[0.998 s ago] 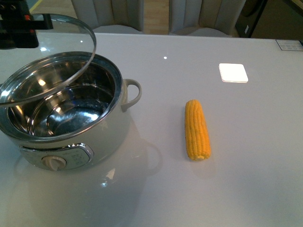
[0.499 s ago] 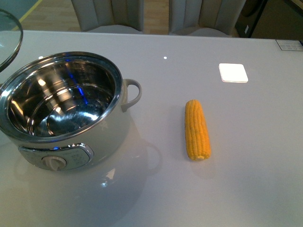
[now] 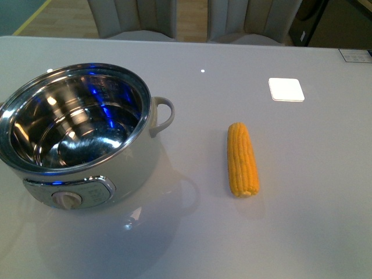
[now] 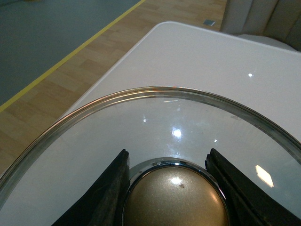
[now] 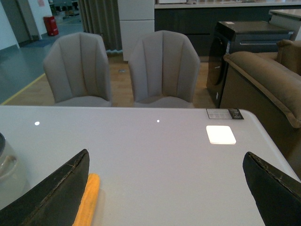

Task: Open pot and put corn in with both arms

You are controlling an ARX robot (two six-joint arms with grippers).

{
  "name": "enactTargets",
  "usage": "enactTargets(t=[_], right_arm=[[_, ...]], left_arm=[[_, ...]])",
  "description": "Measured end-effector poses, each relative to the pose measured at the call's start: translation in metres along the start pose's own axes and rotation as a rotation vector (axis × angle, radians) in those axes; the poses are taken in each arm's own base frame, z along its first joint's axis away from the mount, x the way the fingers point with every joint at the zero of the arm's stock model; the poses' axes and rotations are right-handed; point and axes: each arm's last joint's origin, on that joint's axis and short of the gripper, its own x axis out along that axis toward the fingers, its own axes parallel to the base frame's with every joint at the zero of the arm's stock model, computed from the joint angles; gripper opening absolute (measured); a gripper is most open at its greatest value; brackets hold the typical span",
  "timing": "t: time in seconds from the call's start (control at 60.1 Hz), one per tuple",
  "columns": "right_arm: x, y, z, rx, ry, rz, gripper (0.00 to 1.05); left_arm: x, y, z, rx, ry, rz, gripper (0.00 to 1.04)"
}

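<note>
Front view: lidless pot (image 3: 75, 139), corn (image 3: 242, 160) apart, L-wrist view alone: left pincer (image 4: 170, 188) clamps lid knob (image 4: 176, 202), right pincer (image 5: 164, 188) wide, empty

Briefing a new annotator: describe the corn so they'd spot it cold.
Start at the big white pot with the shiny steel inside, on the left of the pale table. To its right, clear of the loop handle, the corn lies flat on the tabletop, nearer the camera than the flat white square. It is the only yellow-orange thing there: a long cob with rows of kernels.
</note>
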Motion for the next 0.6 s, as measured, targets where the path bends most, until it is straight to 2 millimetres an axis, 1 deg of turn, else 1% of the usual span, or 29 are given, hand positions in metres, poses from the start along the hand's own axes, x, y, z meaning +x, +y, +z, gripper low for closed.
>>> enactTargets(t=[0.2, 0.266, 0.333, 0.382, 0.599], right_arm=[[0.0, 0.0, 0.0, 0.0, 0.0, 0.0, 0.96], [0.0, 0.0, 0.0, 0.0, 0.0, 0.0, 0.96], [0.0, 0.0, 0.0, 0.0, 0.0, 0.0, 0.96], [0.0, 0.0, 0.0, 0.0, 0.0, 0.0, 0.96], [0.0, 0.0, 0.0, 0.0, 0.0, 0.0, 0.96]], left_arm=[[0.014, 0.017, -0.011, -0.013, -0.014, 0.031, 0.43], [0.019, 0.019, -0.018, -0.012, -0.007, 0.035, 0.43], [0.024, 0.023, -0.033, -0.015, 0.021, 0.039, 0.43], [0.027, 0.024, -0.04, -0.013, 0.032, 0.04, 0.43], [0.038, 0.028, -0.057, 0.004, 0.044, 0.038, 0.43]])
